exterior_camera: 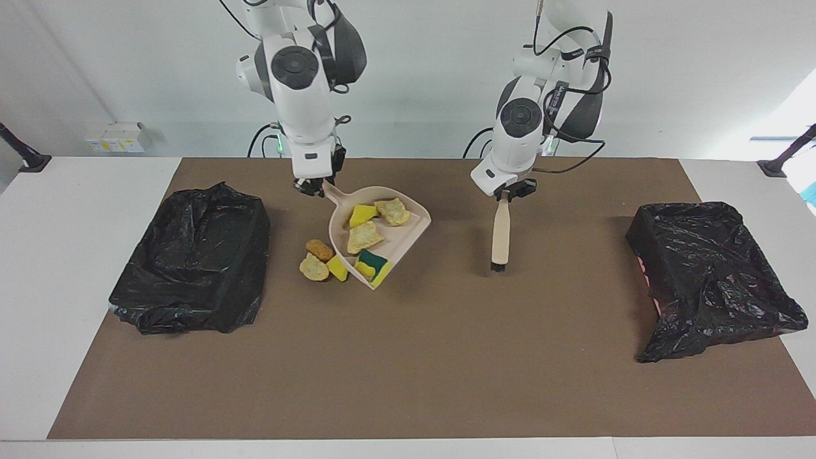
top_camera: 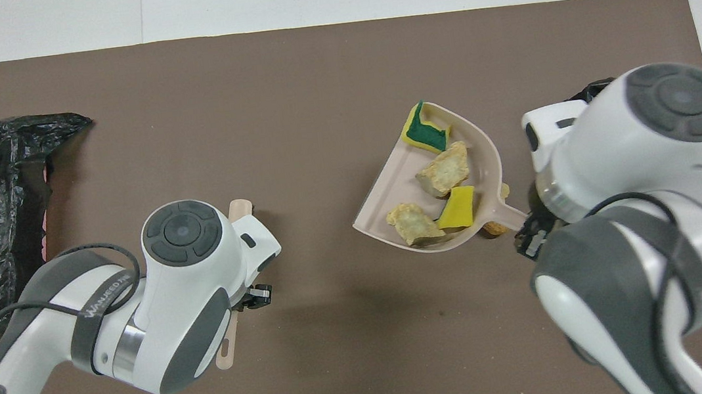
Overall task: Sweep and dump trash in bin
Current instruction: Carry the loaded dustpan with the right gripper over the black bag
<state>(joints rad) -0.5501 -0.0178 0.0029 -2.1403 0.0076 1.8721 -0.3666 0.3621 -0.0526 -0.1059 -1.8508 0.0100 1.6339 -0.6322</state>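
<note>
The worktop [exterior_camera: 408, 395] under its brown mat fills most of the facing view. On it sit two bins lined with black bags: one bin [exterior_camera: 191, 261] at the middle left of that frame, the other bin [exterior_camera: 707, 274] at the middle right. Neither shows any trash inside as far as can be seen, so the dumping looks not yet done.

The right arm comes down at the upper left of centre. Its right gripper [exterior_camera: 313, 185] has its jaws pinched on the handle of a pale pink dustpan [exterior_camera: 408, 233], which hangs lifted and tilted over the mat, mouth lower than handle. The left arm stands at the upper right of centre; the left gripper [exterior_camera: 510, 191] has its jaws pressed shut on the top of a wooden-handled brush [exterior_camera: 501, 233], which is held roughly level with its dark bristles well above the mat.

The trash is split. Four sponge scraps [exterior_camera: 366, 237] lie in the pan: two pale tan, one yellow, and one yellow with a green layer by the lip. Three loose scraps [exterior_camera: 319, 258], orange-brown, tan and yellow, lie on the mat just beside the pan's lower edge, between it and the middle-left bin.

So my reading is roughly half swept: one load gathered and ready to tip, three pieces left to sweep and dump.
</note>
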